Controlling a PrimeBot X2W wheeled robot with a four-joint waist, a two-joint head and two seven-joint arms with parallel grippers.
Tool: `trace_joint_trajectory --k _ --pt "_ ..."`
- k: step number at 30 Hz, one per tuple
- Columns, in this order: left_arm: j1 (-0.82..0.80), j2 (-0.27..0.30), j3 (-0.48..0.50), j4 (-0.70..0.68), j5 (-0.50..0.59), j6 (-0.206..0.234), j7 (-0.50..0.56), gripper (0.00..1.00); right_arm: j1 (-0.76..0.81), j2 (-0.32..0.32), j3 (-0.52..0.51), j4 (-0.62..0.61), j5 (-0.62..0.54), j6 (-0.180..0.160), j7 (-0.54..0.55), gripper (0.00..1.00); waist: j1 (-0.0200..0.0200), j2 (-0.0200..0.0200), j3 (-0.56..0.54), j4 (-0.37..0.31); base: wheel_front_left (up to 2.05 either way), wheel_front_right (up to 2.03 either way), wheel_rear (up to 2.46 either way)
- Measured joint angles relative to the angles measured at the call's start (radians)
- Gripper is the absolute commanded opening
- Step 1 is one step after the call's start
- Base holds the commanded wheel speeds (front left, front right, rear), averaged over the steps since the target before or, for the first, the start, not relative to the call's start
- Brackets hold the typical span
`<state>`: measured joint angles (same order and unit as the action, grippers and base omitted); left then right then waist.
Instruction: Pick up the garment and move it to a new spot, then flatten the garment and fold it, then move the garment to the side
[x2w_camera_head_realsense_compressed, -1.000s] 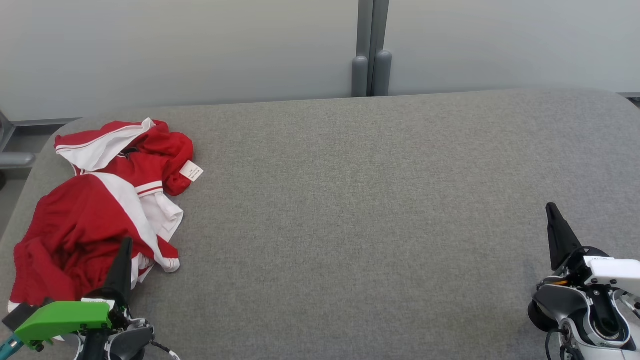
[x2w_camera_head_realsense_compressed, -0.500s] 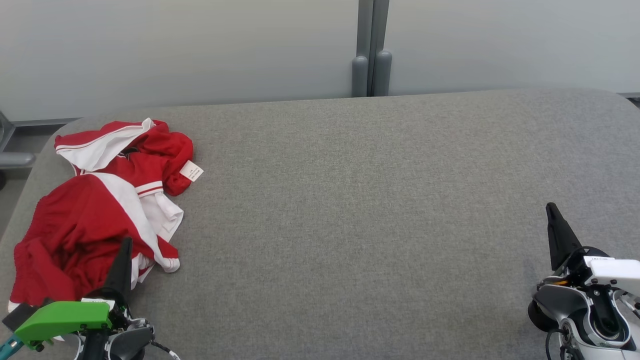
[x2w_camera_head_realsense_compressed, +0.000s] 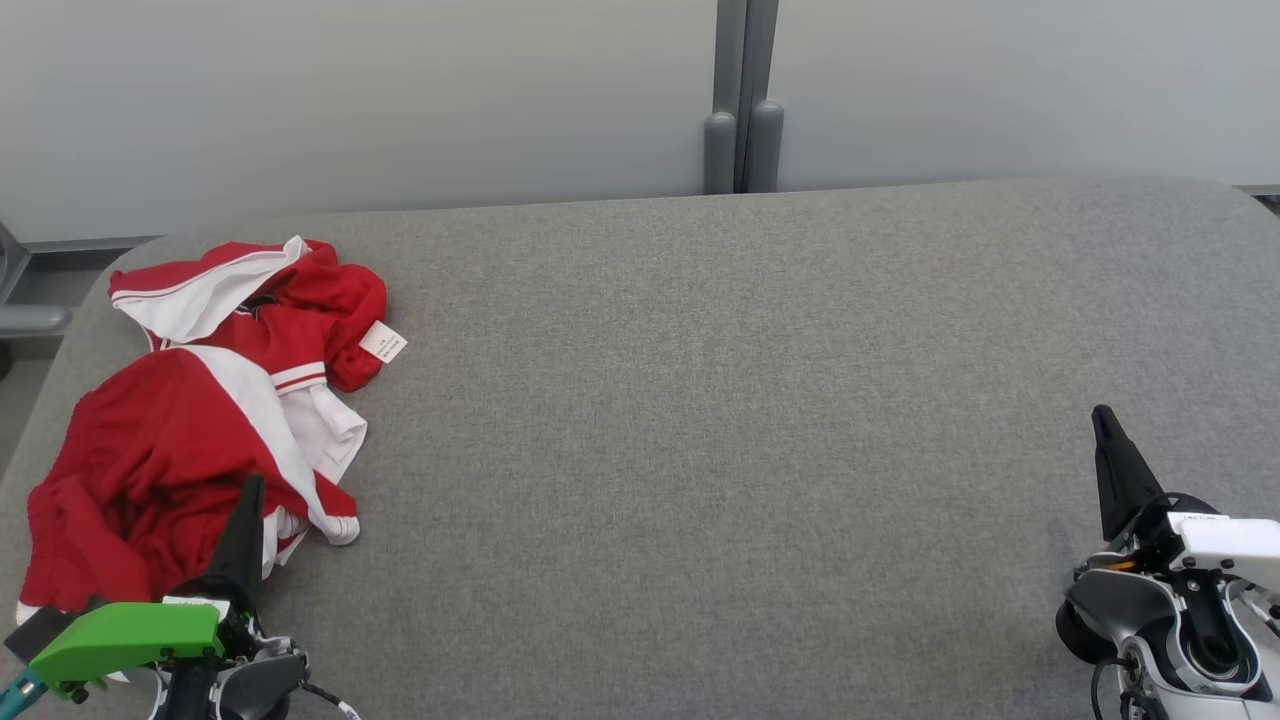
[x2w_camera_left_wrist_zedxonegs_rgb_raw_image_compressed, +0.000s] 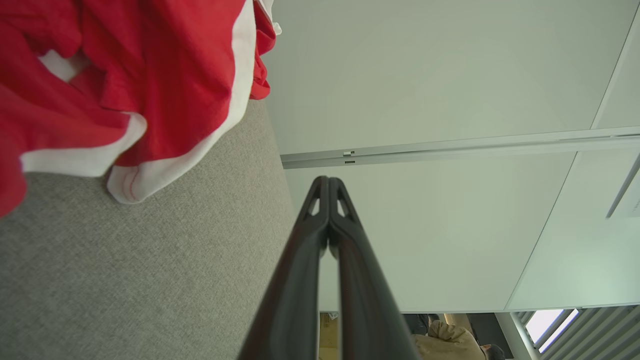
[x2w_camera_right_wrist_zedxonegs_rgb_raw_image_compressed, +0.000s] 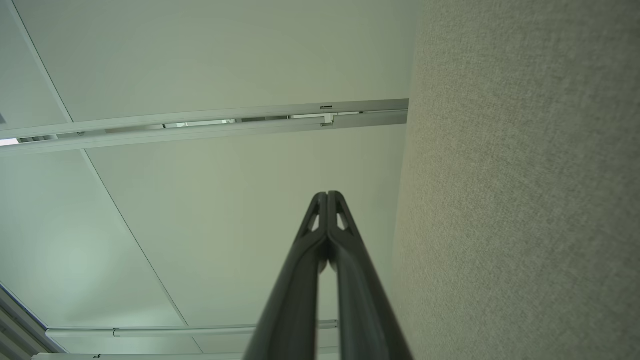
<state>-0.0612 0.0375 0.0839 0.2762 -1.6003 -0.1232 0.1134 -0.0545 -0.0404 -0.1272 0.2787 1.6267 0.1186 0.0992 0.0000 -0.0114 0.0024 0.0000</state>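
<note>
In the head view, the garment (x2w_camera_head_realsense_compressed: 190, 420), red with white panels and trim, lies crumpled on the far left of the grey table (x2w_camera_head_realsense_compressed: 700, 450). It runs along the table's left edge and up towards the rounded far-left corner. A white label (x2w_camera_head_realsense_compressed: 384, 342) sticks out on its right side. From that label rightwards, bare felt stretches to the right edge and back to the far edge, where pale wall panels (x2w_camera_head_realsense_compressed: 350, 100) and a grey post (x2w_camera_head_realsense_compressed: 742, 100) rise just behind the table. The left gripper (x2w_camera_head_realsense_compressed: 254, 484) sits at the lower left, clenched to a single point, and in this view it overlaps the garment's near hem. The right gripper (x2w_camera_head_realsense_compressed: 1100, 412) is at the lower right, pinched together with nothing in it, well apart from the garment and near the table's right edge.

In the left wrist view, the two dark fingers press together along their length and grasp nothing. The garment's white-bordered hem hangs at the upper left, apart from the fingertips, with a strip of bare felt between them. The table's edge runs just beside the fingers, with wall panel beyond.

In the right wrist view, the fingers meet at the tip, clenched on nothing. Felt covers the right side, its edge passing near the fingers. Beyond are pale panels crossed by a grey rail (x2w_camera_right_wrist_zedxonegs_rgb_raw_image_compressed: 250, 117).
</note>
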Motion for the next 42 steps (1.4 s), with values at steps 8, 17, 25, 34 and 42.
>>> trace_joint_trajectory --k 8,17,25,34,42 --pt "0.000 0.000 0.000 0.000 0.000 0.000 0.000 0.00 0.000 0.000 0.000 0.000 0.000 0.000 0.000 0.00 0.0000 0.0000 0.000 0.000 0.00 0.00 0.00" --pt "0.000 0.000 0.000 0.000 0.000 0.000 0.000 0.00 0.000 0.000 0.000 0.000 0.000 0.000 0.000 0.00 0.0000 0.0000 0.000 0.000 0.00 0.00 0.00" --pt "0.000 0.000 0.000 0.000 0.000 0.000 0.000 0.00 0.000 0.000 0.000 0.000 0.000 0.000 0.000 0.00 0.0000 0.0000 0.000 0.000 0.00 0.00 0.00" --pt "0.056 -0.025 -0.012 0.063 0.000 0.001 -0.001 1.00 0.062 0.030 0.006 0.058 0.001 -0.006 -0.002 1.00 0.0000 0.0001 0.000 0.000 0.00 0.00 0.00" --pt "0.057 -0.025 -0.032 0.046 0.012 0.001 -0.028 1.00 0.063 0.031 0.027 0.053 -0.035 -0.006 -0.030 1.00 0.0000 0.0001 -0.003 -0.001 0.00 0.00 0.00"
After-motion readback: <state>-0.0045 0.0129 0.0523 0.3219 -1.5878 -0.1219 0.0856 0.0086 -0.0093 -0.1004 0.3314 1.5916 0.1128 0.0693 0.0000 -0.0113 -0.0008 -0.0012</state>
